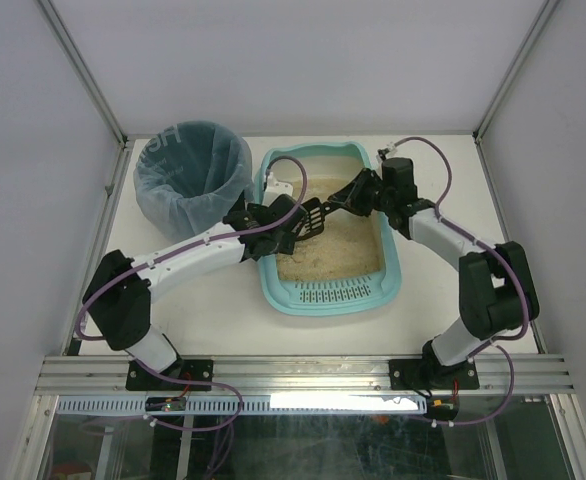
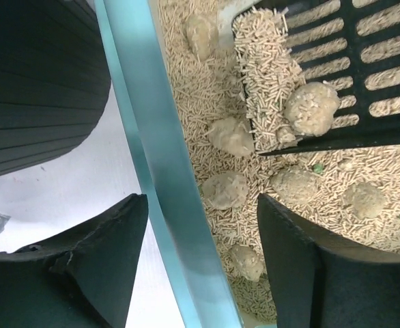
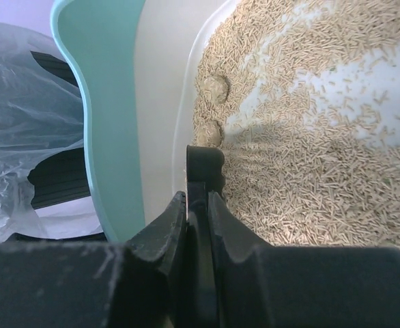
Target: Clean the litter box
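My right gripper [image 3: 196, 205], bottom of the right wrist view, was clamped tight on the handle of the scoop [image 2: 350, 131]. My left gripper [image 2: 200, 205] was wide open, straddling the left rim of the litter box [image 1: 333, 296]. The box sat mid-desk [image 1: 213, 310], right of the bagged bin [image 1: 191, 180]. The scoop carried one clump [image 2: 312, 107] plus pellets, not yet dumped. At least five loose clumps [image 2: 231, 135] lay in the litter. My read: early, most of the scooping was left.
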